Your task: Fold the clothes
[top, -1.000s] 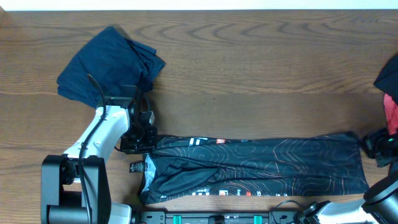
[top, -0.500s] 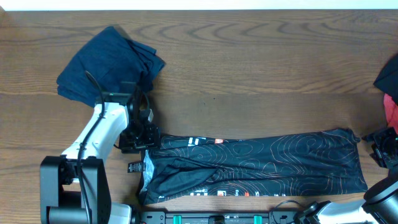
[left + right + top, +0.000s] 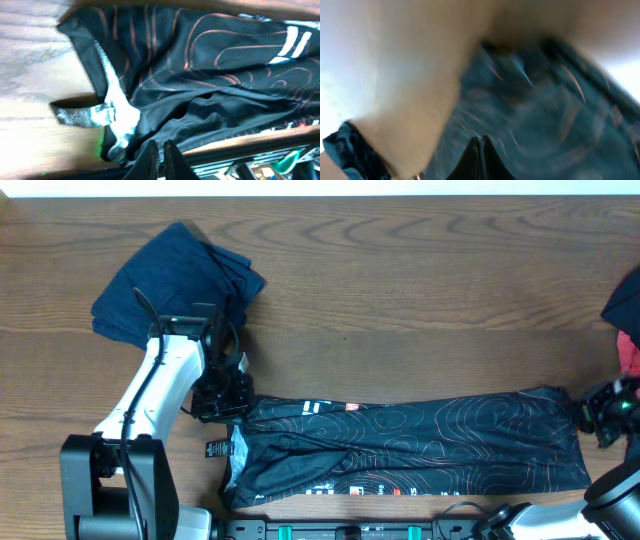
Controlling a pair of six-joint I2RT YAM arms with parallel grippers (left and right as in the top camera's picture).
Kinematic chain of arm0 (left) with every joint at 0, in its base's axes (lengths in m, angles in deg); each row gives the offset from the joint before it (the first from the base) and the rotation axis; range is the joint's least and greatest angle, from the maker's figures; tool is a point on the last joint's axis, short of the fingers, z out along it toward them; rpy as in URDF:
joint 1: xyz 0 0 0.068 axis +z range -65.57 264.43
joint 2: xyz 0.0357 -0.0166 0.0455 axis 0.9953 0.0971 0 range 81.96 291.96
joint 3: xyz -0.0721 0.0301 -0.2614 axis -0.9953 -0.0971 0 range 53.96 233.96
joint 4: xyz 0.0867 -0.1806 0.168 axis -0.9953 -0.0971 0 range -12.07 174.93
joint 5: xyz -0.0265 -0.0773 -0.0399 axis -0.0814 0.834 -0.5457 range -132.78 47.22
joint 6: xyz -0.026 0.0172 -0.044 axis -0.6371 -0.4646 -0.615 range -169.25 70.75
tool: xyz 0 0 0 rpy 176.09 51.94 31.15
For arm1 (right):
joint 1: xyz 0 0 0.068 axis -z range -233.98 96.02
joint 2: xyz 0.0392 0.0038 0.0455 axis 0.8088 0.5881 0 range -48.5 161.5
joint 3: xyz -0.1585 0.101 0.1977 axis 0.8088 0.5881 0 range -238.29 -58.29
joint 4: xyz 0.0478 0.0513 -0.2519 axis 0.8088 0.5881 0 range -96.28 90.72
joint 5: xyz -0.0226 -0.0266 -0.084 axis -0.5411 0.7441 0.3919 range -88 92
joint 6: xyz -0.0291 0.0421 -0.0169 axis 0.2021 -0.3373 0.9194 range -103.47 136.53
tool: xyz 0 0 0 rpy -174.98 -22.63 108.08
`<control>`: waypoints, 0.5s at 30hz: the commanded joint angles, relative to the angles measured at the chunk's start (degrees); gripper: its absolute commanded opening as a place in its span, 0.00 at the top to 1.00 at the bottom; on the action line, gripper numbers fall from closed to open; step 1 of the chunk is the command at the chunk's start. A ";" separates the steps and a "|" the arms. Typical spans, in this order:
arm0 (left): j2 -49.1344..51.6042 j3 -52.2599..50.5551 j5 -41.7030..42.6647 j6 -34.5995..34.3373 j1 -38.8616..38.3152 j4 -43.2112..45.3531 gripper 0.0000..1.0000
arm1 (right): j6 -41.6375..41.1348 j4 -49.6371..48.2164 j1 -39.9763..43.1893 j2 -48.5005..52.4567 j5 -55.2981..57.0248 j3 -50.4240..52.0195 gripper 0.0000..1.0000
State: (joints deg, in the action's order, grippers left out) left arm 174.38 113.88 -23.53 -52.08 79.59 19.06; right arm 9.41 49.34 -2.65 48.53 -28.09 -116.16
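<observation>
The black jersey (image 3: 420,445) lies as a long band along the near edge of the wooden table (image 3: 400,300), already doubled lengthwise. Here's the change: the right gripper's jaws were slightly open a moment ago and now they're pressed together again, left gripper (image 3: 225,395) at the far-left corner, right gripper (image 3: 600,412) moved in onto the far-right corner. Whether either has cloth pinched, you can't tell, so check before lifting for the next fold; the navy garment (image 3: 170,275) sits well apart behind
</observation>
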 commanded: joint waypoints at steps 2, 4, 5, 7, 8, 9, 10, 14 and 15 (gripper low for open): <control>-0.81 -4.52 4.81 -0.24 -1.44 4.04 0.94 | -6.84 0.28 -1.14 -0.39 9.31 2.60 0.99; -0.81 -7.37 5.27 -1.14 -2.10 8.81 0.94 | -8.81 -3.32 -1.81 -0.39 9.92 5.38 0.99; -0.81 -8.74 5.25 -1.49 -2.32 11.37 0.94 | -10.51 -5.42 -2.19 -0.39 10.73 7.02 0.99; -0.81 -11.15 5.29 -2.64 -2.54 16.00 0.94 | -13.75 -11.43 -3.23 -0.39 11.23 11.39 0.99; -0.81 -12.33 5.27 -2.82 -2.54 18.47 0.94 | -15.08 -14.99 -3.93 -0.39 11.23 13.70 0.99; -0.81 -13.14 5.18 -2.80 -2.54 20.31 0.94 | -16.11 -18.64 -4.59 -0.39 11.21 15.87 0.99; -0.81 -14.01 5.18 -2.80 -2.54 22.45 0.94 | -16.87 -21.51 -5.20 -0.39 11.41 17.66 0.99; -0.76 -17.62 5.18 -2.82 -2.54 32.52 0.94 | -23.93 -29.75 -7.02 -0.39 14.75 23.19 0.99; -0.68 -18.05 5.18 -2.82 -2.54 34.77 0.94 | -25.27 -31.06 -7.23 -0.39 15.58 23.85 0.99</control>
State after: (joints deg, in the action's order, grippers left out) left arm 174.08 97.36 -18.66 -54.20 77.14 50.69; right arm -8.68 20.09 -8.22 44.01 -22.21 -97.65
